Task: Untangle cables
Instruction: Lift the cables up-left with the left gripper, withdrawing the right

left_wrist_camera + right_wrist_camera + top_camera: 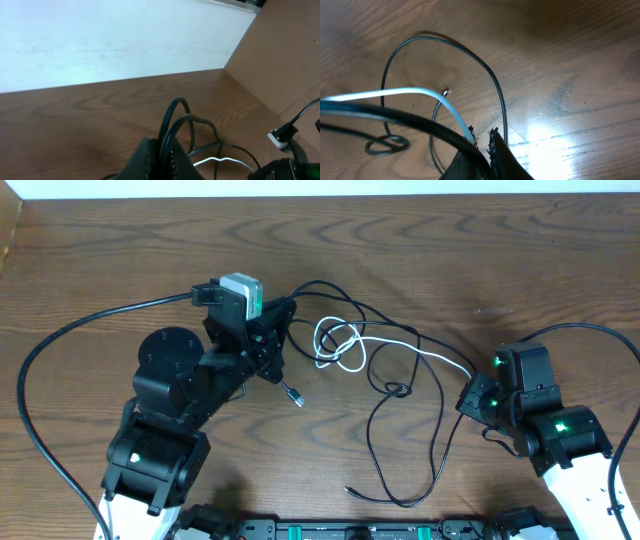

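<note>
- Left gripper (161,148) is clamped on the black cables (164,122), just beside the white cable (395,92) coil.
- Right gripper (481,141) pinches the white cable's other end.

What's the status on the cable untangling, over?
Left gripper shut on thin black cords. Right gripper shut on thin white cord plus a black one. Loops crossed between the arms. Nothing blocking.

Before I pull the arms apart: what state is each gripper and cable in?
left gripper: shut on black cables.
right gripper: shut on white cable.
white cable: looped mid-table, one end pinched, crossing the black ones.
black cables: tangled in loose loops, knotted mid-table.
</note>
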